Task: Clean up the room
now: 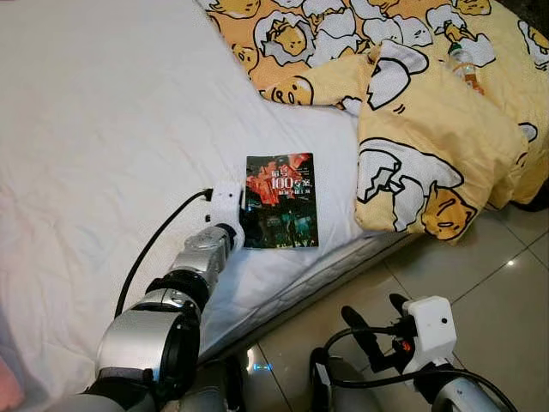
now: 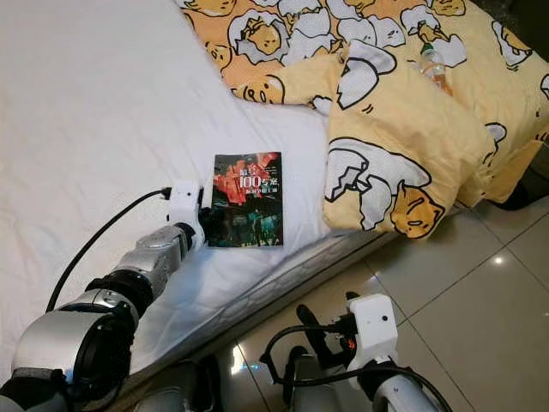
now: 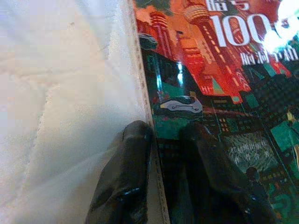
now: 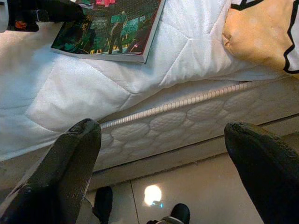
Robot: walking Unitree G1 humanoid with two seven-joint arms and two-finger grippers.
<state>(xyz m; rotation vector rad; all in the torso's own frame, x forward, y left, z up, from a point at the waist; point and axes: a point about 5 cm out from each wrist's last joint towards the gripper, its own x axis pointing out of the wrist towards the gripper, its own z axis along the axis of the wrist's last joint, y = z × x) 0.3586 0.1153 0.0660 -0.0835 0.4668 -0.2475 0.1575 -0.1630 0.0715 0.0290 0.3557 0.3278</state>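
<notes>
We see a bed (image 1: 103, 129) with a white quilted mattress; a dark book (image 1: 281, 201) with a red city cover lies flat near its edge, beside a rumpled yellow cartoon-print duvet (image 1: 429, 146) carrying a plastic bottle (image 1: 464, 64), above a glossy tiled floor (image 1: 497, 283)

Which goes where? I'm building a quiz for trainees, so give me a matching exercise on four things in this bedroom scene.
Things:
1. book
2. bottle
3. left gripper
4. right gripper

Places or states:
A. open, above the floor tiles beside the bed
B. on the yellow duvet
C. at the book's edge, one finger on the cover
D. flat on the white mattress

Pairs: 1-D, 2-B, 3-C, 4-A
</notes>
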